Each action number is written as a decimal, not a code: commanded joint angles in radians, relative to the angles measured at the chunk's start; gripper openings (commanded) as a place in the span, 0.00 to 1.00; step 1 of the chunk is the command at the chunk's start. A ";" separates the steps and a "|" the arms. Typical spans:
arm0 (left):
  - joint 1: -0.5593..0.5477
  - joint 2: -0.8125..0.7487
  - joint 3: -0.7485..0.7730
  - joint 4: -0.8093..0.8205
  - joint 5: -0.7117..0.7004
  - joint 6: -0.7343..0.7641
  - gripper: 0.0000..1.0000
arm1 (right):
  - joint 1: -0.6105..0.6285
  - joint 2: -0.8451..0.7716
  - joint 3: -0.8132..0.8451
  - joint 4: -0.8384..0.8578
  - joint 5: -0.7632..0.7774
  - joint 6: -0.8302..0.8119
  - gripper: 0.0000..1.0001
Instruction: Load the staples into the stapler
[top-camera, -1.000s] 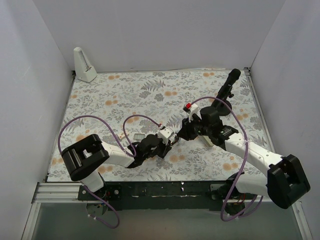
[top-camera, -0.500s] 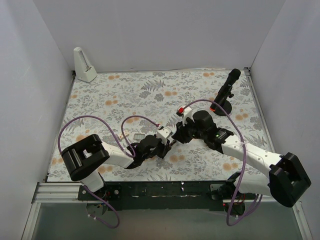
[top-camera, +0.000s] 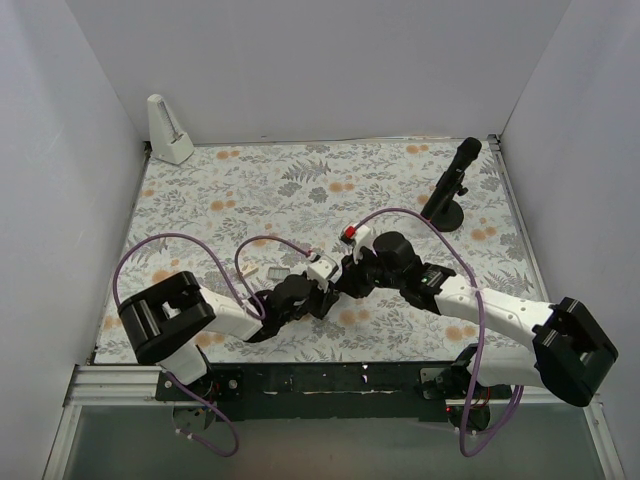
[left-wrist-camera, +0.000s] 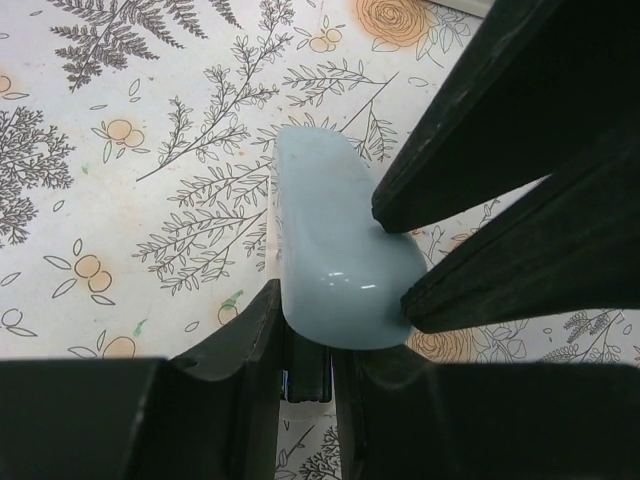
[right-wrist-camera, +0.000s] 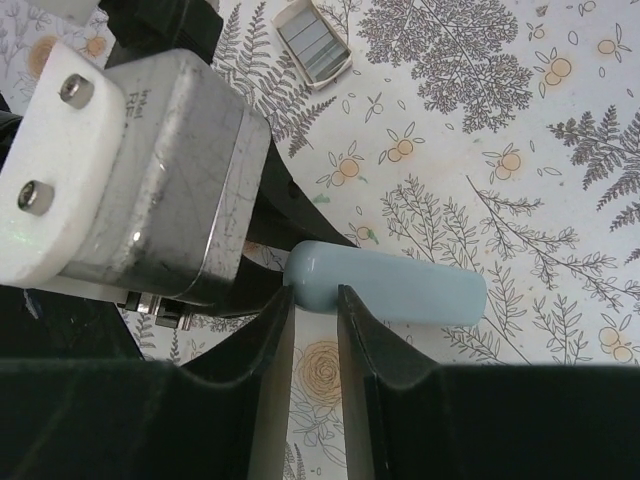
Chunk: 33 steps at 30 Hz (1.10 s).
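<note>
The light-blue stapler (right-wrist-camera: 400, 287) lies on the floral table cover (top-camera: 300, 180), near the front middle of the table where the two arms meet. From the top camera it is almost wholly hidden beneath the two wrists. It is held at one end by the left arm, and its other end rests free on the cover.

The left gripper (left-wrist-camera: 305, 345) is drawn in to a narrow gap. In its wrist view the rounded blue top is seen just above the fingertips, and a dark lower part of the stapler is clamped between them. The right gripper (right-wrist-camera: 315, 296) is partly open at that same end. Its black fingers (left-wrist-camera: 470, 130) (entering the left wrist view from the upper right) are pressed against the side and the near corner of the blue top.

The staple box (right-wrist-camera: 313, 42) lies open on the cover, apart from the stapler and touched by neither gripper; grey staple strips are seen inside it.

A white metronome-shaped object (top-camera: 168, 130) stands at the far left corner, and a black cylinder on a round base (top-camera: 450, 190) at the right rear. Purple cables (top-camera: 160, 245) are looped over both arms.
</note>
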 joint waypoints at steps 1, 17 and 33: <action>0.004 -0.075 -0.017 0.089 -0.042 -0.017 0.10 | 0.012 0.014 -0.038 -0.019 -0.016 0.031 0.29; 0.004 -0.142 -0.078 0.099 -0.051 -0.034 0.73 | 0.009 -0.029 -0.007 -0.057 0.047 0.030 0.30; 0.050 -0.706 -0.018 -0.593 -0.519 -0.468 0.98 | 0.014 0.032 0.109 -0.155 0.039 -0.093 0.30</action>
